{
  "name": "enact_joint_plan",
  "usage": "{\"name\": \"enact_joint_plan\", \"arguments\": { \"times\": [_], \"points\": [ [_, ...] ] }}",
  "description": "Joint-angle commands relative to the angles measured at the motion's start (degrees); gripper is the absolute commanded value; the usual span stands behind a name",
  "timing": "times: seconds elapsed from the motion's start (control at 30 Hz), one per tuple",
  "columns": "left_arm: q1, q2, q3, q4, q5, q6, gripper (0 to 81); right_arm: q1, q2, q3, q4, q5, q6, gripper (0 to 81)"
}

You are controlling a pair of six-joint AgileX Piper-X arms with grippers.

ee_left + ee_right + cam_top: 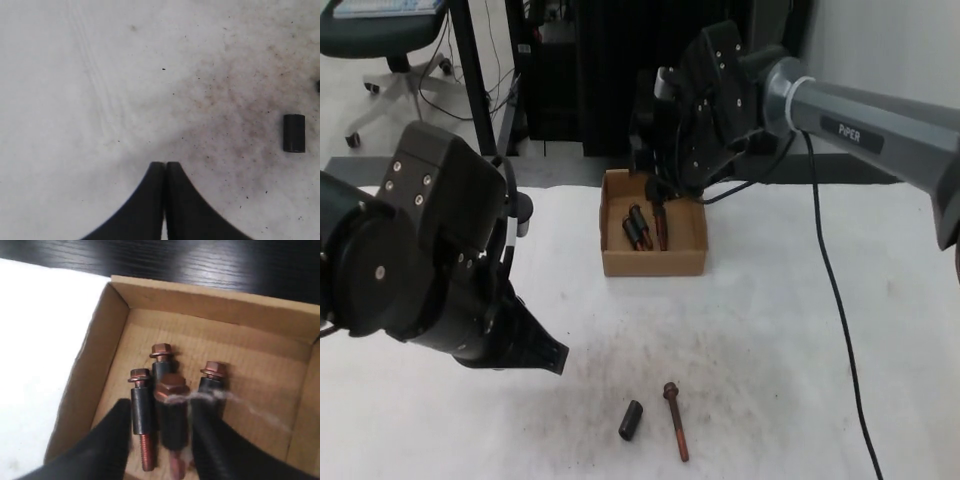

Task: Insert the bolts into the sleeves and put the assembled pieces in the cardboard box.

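Observation:
The cardboard box (610, 262) stands at the back of the bench. My right gripper (660, 198) hangs over it, open. Between its fingers (117, 437), an assembled bolt-and-sleeve piece (171, 412) stands nearly upright with its copper head up, close to one finger. Three more assembled pieces (140, 407) lie on the box floor (260, 385). A loose black sleeve (631, 420) and a loose copper bolt (676, 422) lie side by side near the front edge. My left gripper (548, 356) is shut and empty, low over the cloth to the left of the sleeve (294, 133).
A white cloth (770, 340) with rusty stains covers the bench. The right arm's cable (835, 300) trails across the cloth on the right. An office chair (390, 40) and a dark stand (475, 80) are behind the bench.

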Motion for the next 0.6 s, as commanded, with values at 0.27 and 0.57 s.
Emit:
{"name": "enact_joint_plan", "arguments": {
  "times": [0.27, 0.57],
  "points": [
    [0.08, 0.09, -0.24, -0.89, 8.03, 0.19, 0.2, -0.39, -7.08, -0.58, 8.45, -3.77, -2.02, 0.2],
    [0.08, -0.96, -0.24, -2.17, 10.99, -0.03, 0.2, 5.31, -12.87, 7.12, 30.37, -5.11, -9.61, 0.8]
  ]
}}
